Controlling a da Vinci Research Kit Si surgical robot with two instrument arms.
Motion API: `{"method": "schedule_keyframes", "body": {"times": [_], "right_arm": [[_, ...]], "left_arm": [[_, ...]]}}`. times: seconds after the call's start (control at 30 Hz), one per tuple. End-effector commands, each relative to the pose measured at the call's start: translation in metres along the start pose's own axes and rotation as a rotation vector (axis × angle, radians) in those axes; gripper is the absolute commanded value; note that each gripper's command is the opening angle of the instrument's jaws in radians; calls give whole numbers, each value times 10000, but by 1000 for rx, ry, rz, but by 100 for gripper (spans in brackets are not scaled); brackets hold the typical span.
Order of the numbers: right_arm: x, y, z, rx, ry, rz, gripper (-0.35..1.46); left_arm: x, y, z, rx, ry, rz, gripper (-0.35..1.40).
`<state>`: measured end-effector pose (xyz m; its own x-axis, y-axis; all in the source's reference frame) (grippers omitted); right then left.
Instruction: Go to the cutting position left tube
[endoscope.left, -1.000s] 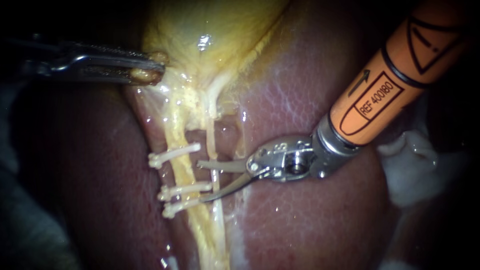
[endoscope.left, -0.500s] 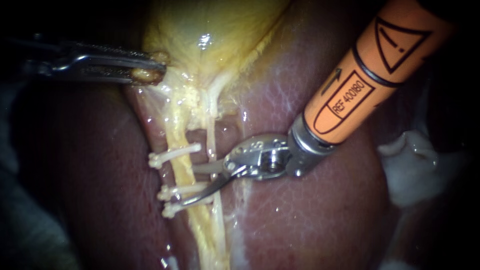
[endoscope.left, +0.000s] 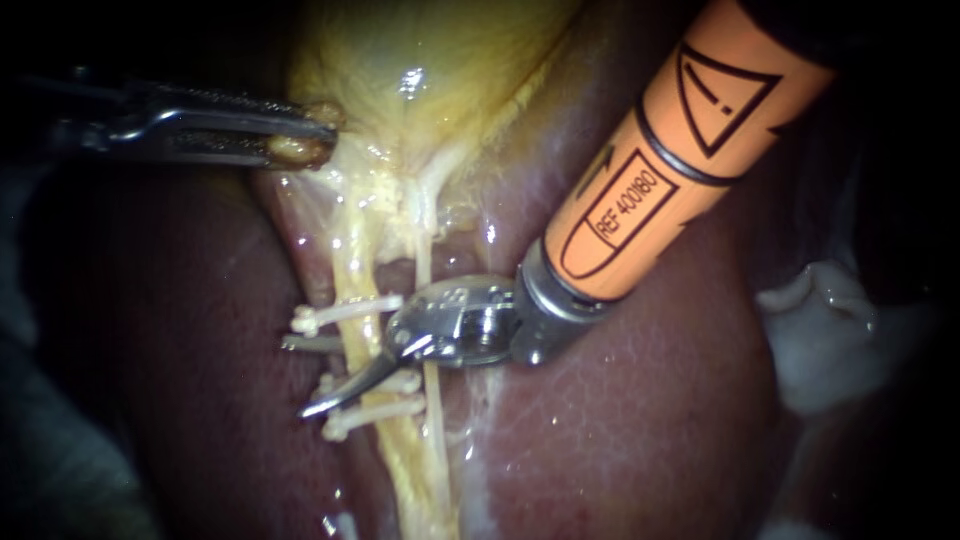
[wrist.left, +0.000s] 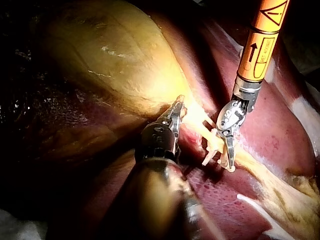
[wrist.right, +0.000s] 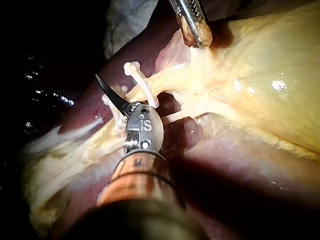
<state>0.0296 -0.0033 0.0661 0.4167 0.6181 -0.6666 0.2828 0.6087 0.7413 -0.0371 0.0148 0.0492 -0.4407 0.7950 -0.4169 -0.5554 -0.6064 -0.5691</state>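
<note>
Open and scissor-like, the end effector of my right instrument sits a little left of centre in the endoscope view, its two curved blades apart with a clear gap; the left tube, the thicker yellow strand running down from the gallbladder, lies in that gap, one blade passing behind it and the other crossing in front; nothing is gripped, and I cannot tell whether either blade touches the tube. The blades straddle it in the stretch between the upper clip and the two lower clips; I judge that is the reason for the placement, since a cut there would leave clips on both sides; the right wrist view agrees, with a dark blade tip poking out beyond the tube just beside the white clips. Just right of the left tube runs the thinner, paler right tube; it passes under the end effector's hinge and lies outside the blades. At the upper left, my left instrument has its jaws closed on a yellow fold of the gallbladder near its neck; I take that hold to be drawing the tubes taut and off the liver, so the blades can get round one strand alone. A white wad lies at the right edge, well apart. I judge the cutting position about reached; the care now is that only the left tube, and no clip, sits between the blades.
</note>
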Motion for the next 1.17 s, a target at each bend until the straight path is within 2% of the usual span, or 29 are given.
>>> {"method": "schedule_keyframes", "body": {"times": [0.03,0.17,0.3,0.57,0.7,1.17], "right_arm": [[1,0,1,0,-1,0,130],[3,-1,5,0,12,5,130],[9,-7,6,7,24,11,130],[40,-30,0,29,65,35,133],[50,-36,-5,35,86,50,135],[50,-35,-6,24,93,68,138]], "left_arm": [[0,0,0,0,0,0,-35],[0,0,0,0,0,0,-35],[0,0,0,0,0,0,-35],[-1,-1,-1,-1,0,1,-35],[-1,-1,-1,-1,0,1,-35],[-1,-2,0,-1,0,1,-35]]}}
